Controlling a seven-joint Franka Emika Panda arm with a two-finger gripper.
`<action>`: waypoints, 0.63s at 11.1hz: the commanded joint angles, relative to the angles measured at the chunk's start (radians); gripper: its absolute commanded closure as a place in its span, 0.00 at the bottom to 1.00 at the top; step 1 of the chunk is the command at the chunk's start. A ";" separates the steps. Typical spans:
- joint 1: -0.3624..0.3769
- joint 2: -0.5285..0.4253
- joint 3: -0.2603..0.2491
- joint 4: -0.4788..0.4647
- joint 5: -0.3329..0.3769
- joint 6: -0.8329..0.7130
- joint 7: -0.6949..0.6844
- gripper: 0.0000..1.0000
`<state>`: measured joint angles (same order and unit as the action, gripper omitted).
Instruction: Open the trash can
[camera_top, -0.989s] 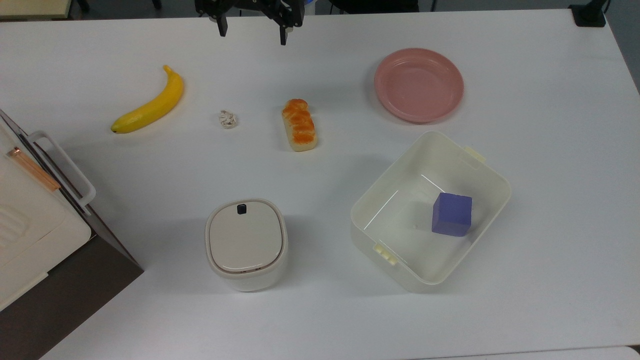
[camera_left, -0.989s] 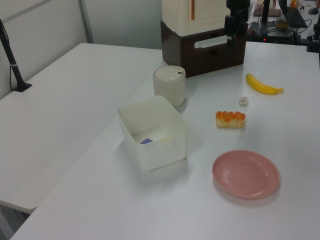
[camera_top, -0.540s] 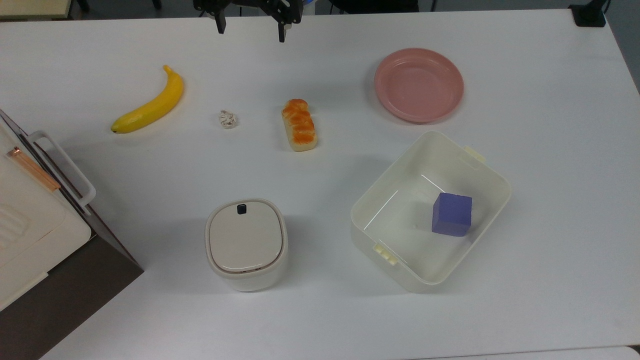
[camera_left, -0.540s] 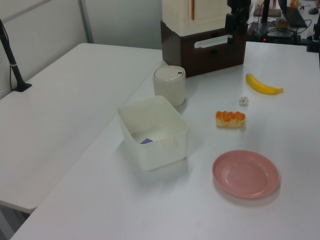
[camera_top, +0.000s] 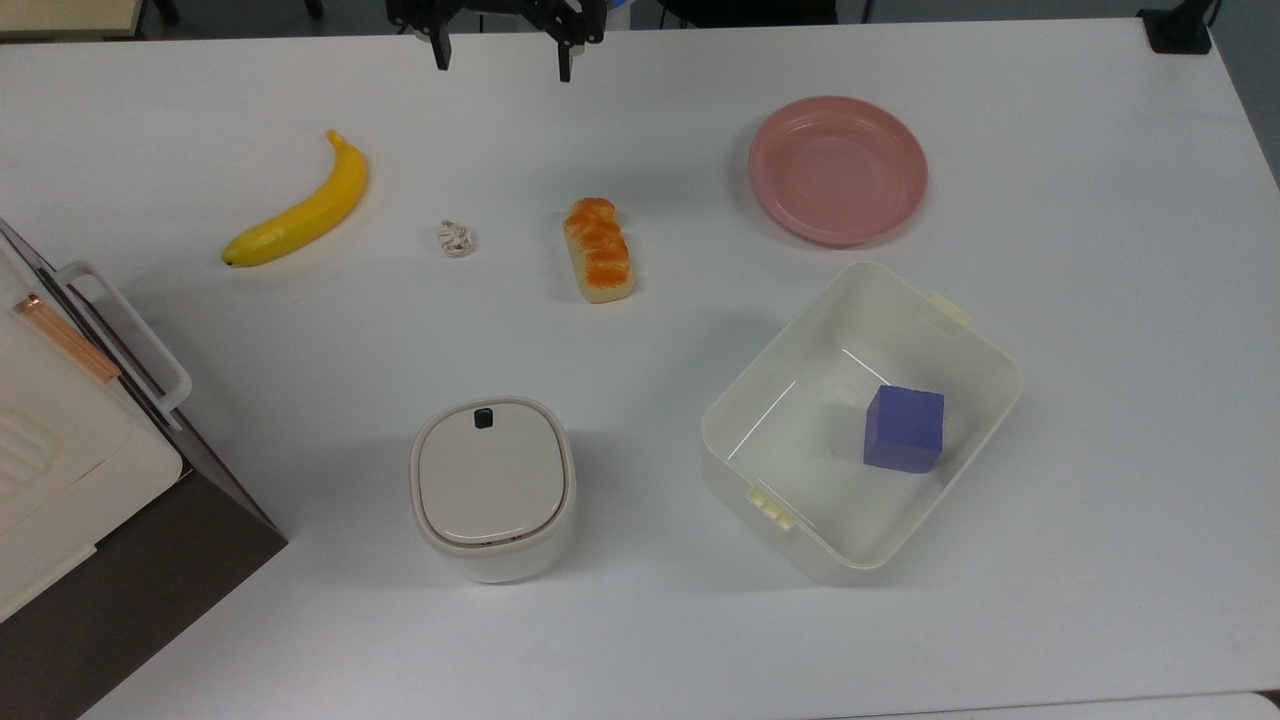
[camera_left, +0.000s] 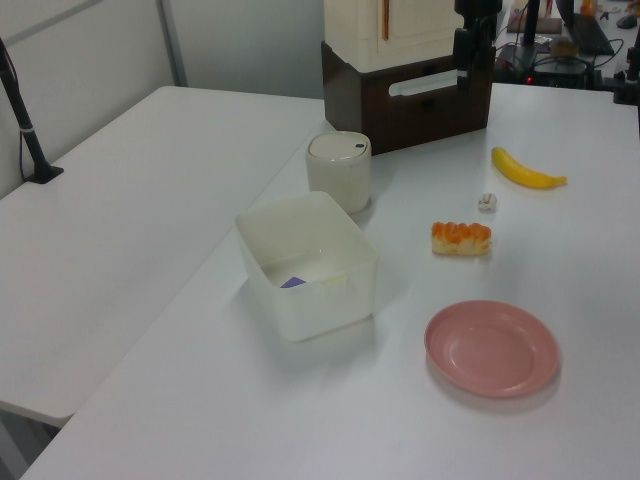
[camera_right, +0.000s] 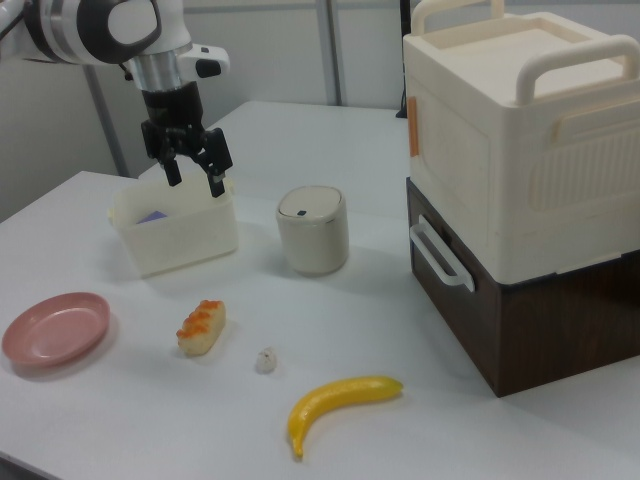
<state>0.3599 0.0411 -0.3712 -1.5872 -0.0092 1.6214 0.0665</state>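
The bin (camera_top: 493, 489) stands upright on the white surface (camera_top: 1100, 300), lid (camera_top: 491, 472) flat and shut, facing straight up; its body is nearly as wide as it is tall, so no long axis stands out. The small dark button (camera_top: 483, 418) sits at the lid's edge toward the top view's upper side, the side facing the bread (camera_top: 598, 250) and the paper wad (camera_top: 456, 238). In the top view the bin lies low and left of centre, between the brown-and-cream cabinet (camera_top: 90, 480) at the top view's left and the open tub (camera_top: 960, 330) at the top view's right, apart from both. A purple cube (camera_top: 904, 428) rests inside the tub. A banana (camera_top: 300, 208) lies further up toward the top view's left, and a pink plate (camera_top: 838, 170) lies above the tub. The pincer (camera_top: 500, 58) hangs at the top view's upper edge, well apart from the bin, its two fingers spread wide and gripping nothing. In the right view the pincer (camera_right: 195, 180) points downward above the surface, in front of the tub (camera_right: 180, 240) and to the right view's left of the bin (camera_right: 313, 230). In the left view the bin (camera_left: 338, 171) stands just before the cabinet (camera_left: 405, 100), with the tub (camera_left: 310, 275) nearer the camera.
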 joint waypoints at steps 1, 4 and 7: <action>0.014 -0.033 -0.006 -0.033 0.003 -0.090 -0.178 0.00; 0.014 -0.033 -0.006 -0.030 0.005 -0.087 -0.171 0.00; 0.014 -0.036 -0.008 -0.034 0.014 -0.014 -0.069 0.00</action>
<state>0.3603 0.0392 -0.3703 -1.5878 -0.0092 1.5432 -0.0874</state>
